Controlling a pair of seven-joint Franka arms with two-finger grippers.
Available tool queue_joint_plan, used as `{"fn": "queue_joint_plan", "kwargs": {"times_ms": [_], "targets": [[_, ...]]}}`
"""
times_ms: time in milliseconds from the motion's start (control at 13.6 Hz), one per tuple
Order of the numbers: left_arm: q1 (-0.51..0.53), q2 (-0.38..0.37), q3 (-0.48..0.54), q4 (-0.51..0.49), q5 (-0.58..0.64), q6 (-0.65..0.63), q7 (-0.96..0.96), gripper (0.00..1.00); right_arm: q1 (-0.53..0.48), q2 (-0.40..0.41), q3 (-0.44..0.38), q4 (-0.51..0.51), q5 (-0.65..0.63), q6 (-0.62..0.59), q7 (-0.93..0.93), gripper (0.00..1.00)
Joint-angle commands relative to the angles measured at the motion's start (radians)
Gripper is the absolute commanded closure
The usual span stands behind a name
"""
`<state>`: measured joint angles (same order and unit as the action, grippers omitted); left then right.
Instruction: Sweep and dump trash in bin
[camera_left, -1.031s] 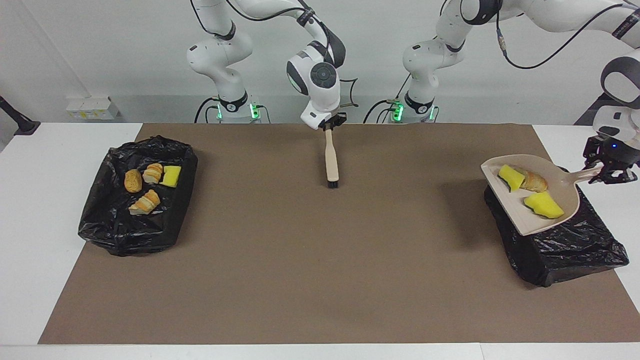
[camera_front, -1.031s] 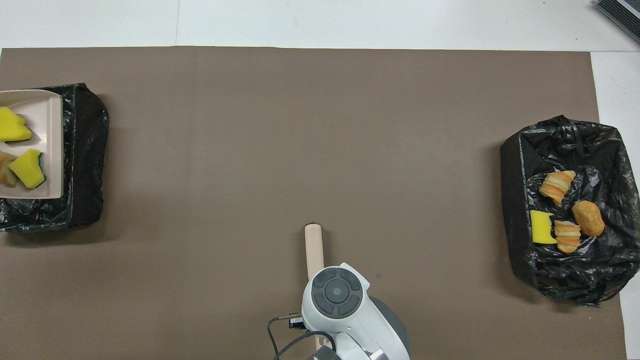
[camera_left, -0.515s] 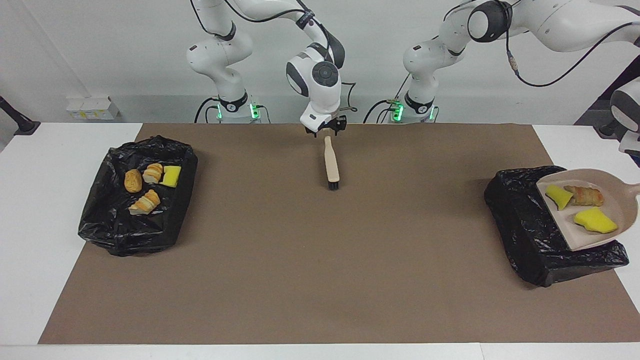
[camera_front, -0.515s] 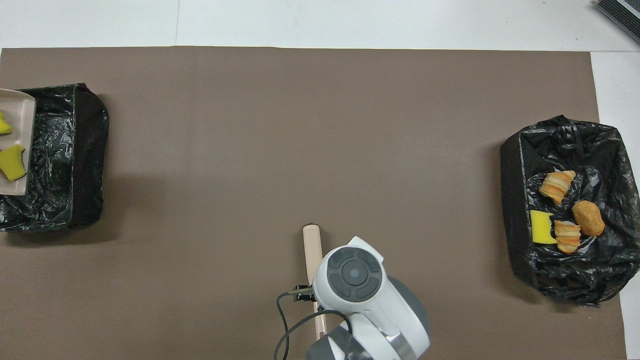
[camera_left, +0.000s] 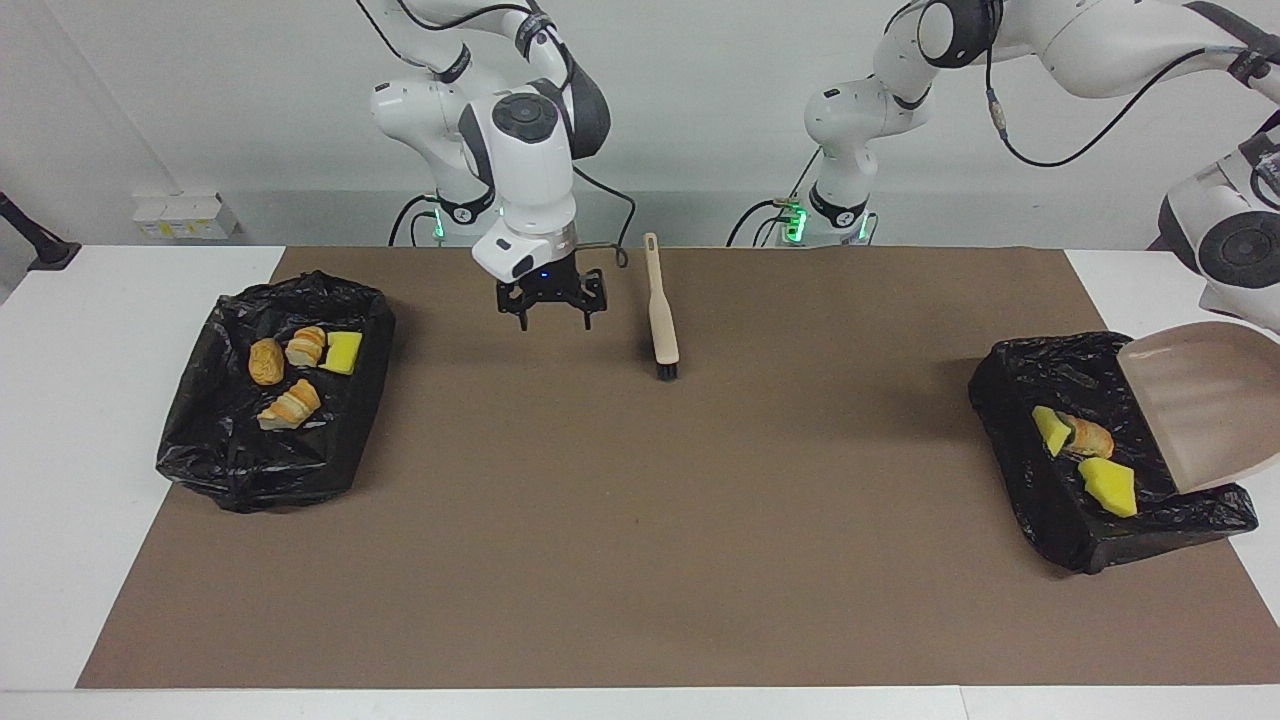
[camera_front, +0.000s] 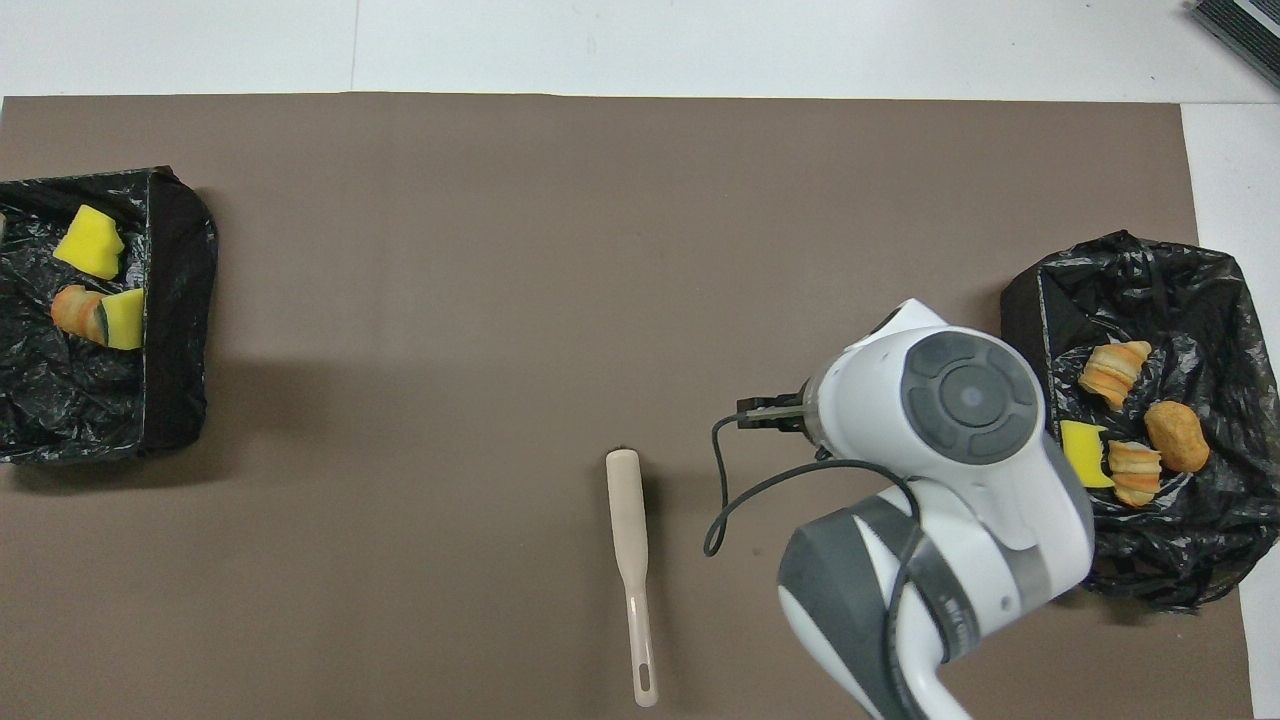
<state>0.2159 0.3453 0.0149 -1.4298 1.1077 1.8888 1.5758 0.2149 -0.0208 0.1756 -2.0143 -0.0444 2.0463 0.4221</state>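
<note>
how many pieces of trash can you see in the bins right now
7. Four lie in the bin at the right arm's end: three bread chunks, one sponge piece. Three lie in the bin at the left arm's end: two sponge pieces, one bread chunk. None looks hidden.

- Three small trash bits lie in the crumpled black plastic-lined bin (camera_left: 1060, 480) at the left arm's end of table: yellow sponge wedge (camera_left: 1106, 486), golden-brown bread chunk (camera_left: 1090, 438), and a yellow sponge piece w/ green layer (camera_left: 1050, 431) touching the bread.
- Four more sit in the other black plastic-lined bin (camera_left: 230, 455) at the right arm's end: rounded brown bread lump (camera_left: 266, 361), two striped croissant chunks (camera_left: 306, 346) (camera_left: 291, 405), and a flat yellow sponge square (camera_left: 343, 352), prob. touching the croissant chunk beside it.
</note>
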Motion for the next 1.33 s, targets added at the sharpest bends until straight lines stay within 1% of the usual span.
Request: {"fn": "queue_joint_plan", "kwargs": {"times_ms": [0, 147, 221, 368, 589, 736, 810, 957, 1031, 1104, 1252], "targets": [[-0.016, -0.1, -0.003, -0.074, 0.024, -0.014, -0.003, 1.0, -0.092, -0.017, 0.013, 0.1, -0.022, -0.112, -0.077, 0.0], [-0.064, -0.118, -0.006, -0.075, 0.009, -0.08, -0.014, 1.0, -0.162, -0.048, 0.015, 0.169, -0.022, -0.202, -0.149, 0.0], [-0.087, -0.129, -0.007, -0.075, -0.029, -0.109, -0.016, 1.0, -0.186, -0.066, 0.013, 0.201, -0.022, -0.253, -0.181, 0.0], [-0.122, -0.137, -0.007, -0.074, -0.184, -0.161, -0.025, 1.0, -0.219, -0.091, 0.01, 0.258, -0.023, -0.352, -0.206, 0.0], [-0.17, -0.138, -0.009, -0.075, -0.343, -0.239, -0.144, 1.0, -0.241, -0.128, -0.014, 0.337, -0.018, -0.451, -0.207, 0.0], [-0.239, -0.144, -0.009, -0.083, -0.397, -0.325, -0.273, 1.0, -0.241, -0.134, -0.045, 0.38, -0.008, -0.482, -0.207, 0.0], [-0.271, -0.146, -0.009, -0.095, -0.44, -0.353, -0.354, 1.0, -0.241, -0.136, -0.06, 0.409, -0.017, -0.515, -0.219, 0.0], [-0.328, -0.146, -0.009, -0.103, -0.563, -0.381, -0.494, 1.0, -0.246, -0.136, -0.094, 0.462, -0.022, -0.622, -0.305, 0.0], [-0.357, -0.141, -0.009, -0.103, -0.61, -0.399, -0.555, 1.0, -0.246, -0.136, -0.12, 0.473, -0.022, -0.653, -0.316, 0.0], [-0.384, -0.137, -0.009, -0.109, -0.664, -0.405, -0.638, 1.0, -0.246, -0.137, -0.155, 0.471, -0.022, -0.655, -0.321, 0.0], [-0.469, -0.132, -0.009, -0.139, -0.727, -0.401, -0.84, 1.0, -0.243, -0.14, -0.23, 0.461, -0.017, -0.673, -0.348, 0.0]]}}
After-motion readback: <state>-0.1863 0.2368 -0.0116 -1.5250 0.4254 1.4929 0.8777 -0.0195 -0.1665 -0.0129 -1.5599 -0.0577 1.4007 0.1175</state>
